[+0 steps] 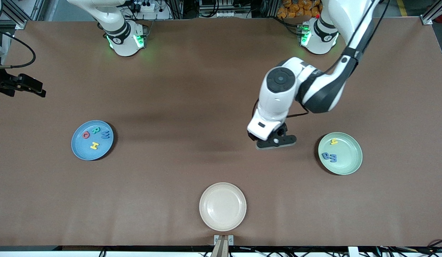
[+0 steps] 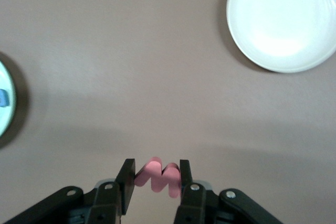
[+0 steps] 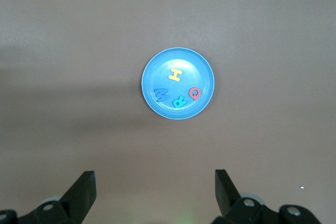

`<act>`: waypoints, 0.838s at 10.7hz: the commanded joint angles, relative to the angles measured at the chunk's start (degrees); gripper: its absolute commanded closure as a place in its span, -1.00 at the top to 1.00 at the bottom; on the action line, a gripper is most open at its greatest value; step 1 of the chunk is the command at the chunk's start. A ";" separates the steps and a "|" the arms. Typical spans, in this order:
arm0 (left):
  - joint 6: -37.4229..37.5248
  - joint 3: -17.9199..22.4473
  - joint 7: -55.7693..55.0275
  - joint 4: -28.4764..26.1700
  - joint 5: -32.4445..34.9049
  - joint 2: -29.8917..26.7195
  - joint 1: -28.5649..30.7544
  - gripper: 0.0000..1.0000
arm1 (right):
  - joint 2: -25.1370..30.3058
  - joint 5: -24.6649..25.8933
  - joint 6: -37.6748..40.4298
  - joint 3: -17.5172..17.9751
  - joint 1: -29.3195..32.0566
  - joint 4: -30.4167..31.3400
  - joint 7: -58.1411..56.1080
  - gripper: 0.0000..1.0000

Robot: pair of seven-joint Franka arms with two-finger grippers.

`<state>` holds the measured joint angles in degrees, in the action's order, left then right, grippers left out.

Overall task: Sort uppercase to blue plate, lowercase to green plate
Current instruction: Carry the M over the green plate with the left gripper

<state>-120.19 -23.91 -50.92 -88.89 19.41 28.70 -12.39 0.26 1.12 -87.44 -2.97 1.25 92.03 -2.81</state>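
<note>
Surface: brown table (image 1: 192, 89), wide bare stretches between three well-separated plates
Left gripper (image 2: 155, 178): clamped on pink m (image 2: 157, 178), over bare table beside green plate (image 1: 352, 166), plate at its 3 o'clock in front view
Green plate load: yellow h (image 1: 334, 141), blue a (image 1: 325, 155) and e (image 1: 332, 157), rim side free for m
Blue plate (image 1: 78, 150): holds W (image 1: 105, 134), Q (image 1: 86, 135), R (image 1: 95, 130), H (image 1: 95, 145); uppercase appears sorted
Right gripper (image 3: 155, 190): wide open, empty, waiting high over blue plate
Cream plate (image 1: 223, 206): empty

Left arm reaches from its base at the table's top edge down toward mid-table, elbow bent, wrist pointing down. Left gripper (image 1: 276, 141) low over the table, fingers (image 2: 126, 179) clamped on the pink m (image 2: 157, 178). Right arm waits, pulled up near its end of the table; right gripper (image 3: 155, 192) wide open, nothing in it.
</note>
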 commanded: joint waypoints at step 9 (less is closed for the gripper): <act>9.98 -0.53 39.19 0.65 -3.86 -4.97 24.33 -1.00 | 1.67 0.11 -0.62 0.34 -0.11 1.04 -0.70 1.00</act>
<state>-111.66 -23.94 -16.43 -87.58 16.49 25.42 9.73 0.40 1.12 -87.69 -2.85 1.14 92.05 -2.85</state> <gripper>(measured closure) 0.621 0.000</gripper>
